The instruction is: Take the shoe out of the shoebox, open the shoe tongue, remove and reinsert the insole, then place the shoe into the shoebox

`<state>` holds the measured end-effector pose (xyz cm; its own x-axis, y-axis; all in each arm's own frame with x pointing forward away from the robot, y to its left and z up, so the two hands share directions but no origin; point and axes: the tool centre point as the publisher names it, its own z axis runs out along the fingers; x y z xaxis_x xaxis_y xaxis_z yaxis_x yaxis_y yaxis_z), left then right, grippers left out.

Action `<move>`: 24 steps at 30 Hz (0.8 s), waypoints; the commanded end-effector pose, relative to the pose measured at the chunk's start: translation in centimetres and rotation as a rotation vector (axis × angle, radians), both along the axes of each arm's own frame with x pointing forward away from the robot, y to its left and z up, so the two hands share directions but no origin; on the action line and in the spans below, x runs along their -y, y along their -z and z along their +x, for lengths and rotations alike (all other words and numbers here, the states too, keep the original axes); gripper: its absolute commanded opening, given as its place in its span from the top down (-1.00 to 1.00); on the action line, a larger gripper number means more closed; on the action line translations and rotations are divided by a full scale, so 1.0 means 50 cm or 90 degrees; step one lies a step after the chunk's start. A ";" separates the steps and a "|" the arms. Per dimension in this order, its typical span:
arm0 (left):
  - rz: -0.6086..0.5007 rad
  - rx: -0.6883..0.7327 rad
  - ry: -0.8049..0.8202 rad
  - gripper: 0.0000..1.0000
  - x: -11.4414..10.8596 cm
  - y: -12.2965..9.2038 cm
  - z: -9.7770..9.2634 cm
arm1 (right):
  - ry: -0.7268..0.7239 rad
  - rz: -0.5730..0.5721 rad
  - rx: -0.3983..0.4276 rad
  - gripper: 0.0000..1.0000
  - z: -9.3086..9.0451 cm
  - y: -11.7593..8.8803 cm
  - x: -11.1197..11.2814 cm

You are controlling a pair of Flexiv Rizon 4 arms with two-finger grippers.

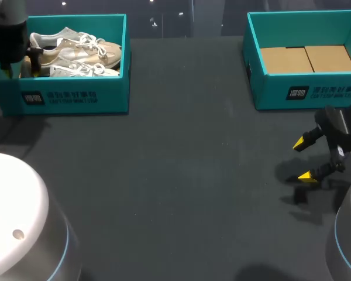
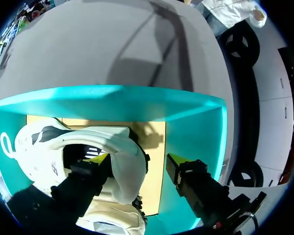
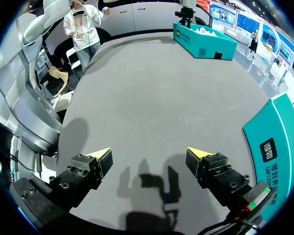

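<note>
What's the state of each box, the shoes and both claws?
Left shoebox: lidless, holding sneakers.
Right shoebox: lidless, only tan cardboard inside.
Sneakers: laced, lying in the left shoebox.
Left claw: open, one finger inside a sneaker's opening, the other outside its heel.
Right claw: open, empty, above the table.

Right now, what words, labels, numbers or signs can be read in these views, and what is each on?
Left shoebox, front wall: white logo and two lines of print, too blurred to read.
Right shoebox, front wall: the same white logo and print, too blurred to read.
Shoe in the left shoebox: small dark marks, not legible.
Nothing can be quoted as text.
</note>
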<state>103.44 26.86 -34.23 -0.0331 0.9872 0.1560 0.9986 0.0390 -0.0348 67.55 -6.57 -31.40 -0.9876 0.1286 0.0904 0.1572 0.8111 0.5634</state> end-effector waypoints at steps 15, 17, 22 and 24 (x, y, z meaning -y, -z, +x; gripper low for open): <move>0.004 0.007 0.012 -0.04 -0.003 0.042 0.003 | 0.000 -0.001 0.000 -1.00 -0.001 0.000 0.000; 0.008 0.011 0.013 0.00 -0.004 0.045 0.001 | 0.000 -0.001 0.000 -1.00 -0.001 0.000 0.000; 0.016 0.015 0.014 0.15 -0.005 0.050 -0.002 | 0.000 -0.001 0.000 -1.00 -0.001 0.000 0.000; 0.018 0.016 0.014 0.33 -0.005 0.052 -0.002 | 0.000 -0.001 0.000 -1.00 -0.001 0.000 0.000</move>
<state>103.64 27.19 -36.74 -0.0150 0.9837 0.1791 0.9997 0.0182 -0.0161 67.55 -6.57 -31.41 -0.9876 0.1287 0.0904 0.1573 0.8111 0.5634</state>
